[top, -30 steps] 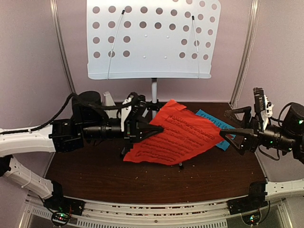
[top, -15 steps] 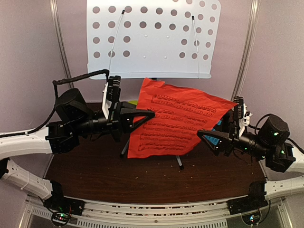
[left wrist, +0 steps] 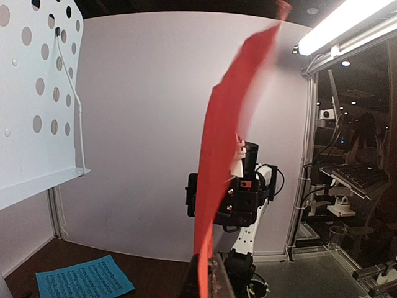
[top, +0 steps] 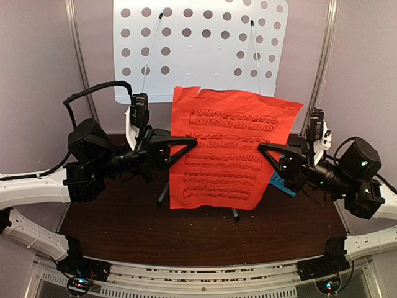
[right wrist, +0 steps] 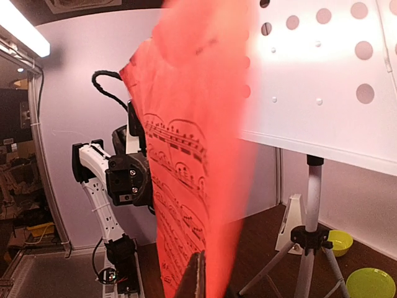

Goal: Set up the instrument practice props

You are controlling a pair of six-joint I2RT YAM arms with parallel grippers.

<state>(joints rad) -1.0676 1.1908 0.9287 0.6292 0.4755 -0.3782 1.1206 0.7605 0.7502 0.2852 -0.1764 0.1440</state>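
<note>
Both arms have the red sheet (top: 226,152) up in the air right now, stood on end with the printed side facing the overhead camera. The left gripper (top: 189,141) is pinched tight on the sheet's left edge, about halfway up. The right gripper (top: 263,148) is closed down on the right edge at roughly the same height. So that's 2 grips, 1 on each side, and the paper is stretched fairly flat between them. Its top left corner is a bit crumpled.

The sheet hangs in front of the music stand desk (top: 198,43) and below it. The top edge of the paper overlaps the desk's bottom lip in the overhead view. I can't tell whether they actually touch.

The blue sheet (left wrist: 84,277) lies flat on the table (top: 124,230), over on the right side and mostly tucked behind the right gripper from above.

From the right wrist camera you can see the tripod (right wrist: 308,239) holding up the desk, with its legs spread on the table. The little metronome (right wrist: 291,222) stands just beside the pole. A yellow bowl (right wrist: 340,241) and a green plate (right wrist: 371,282) sit near the tripod's legs.
</note>
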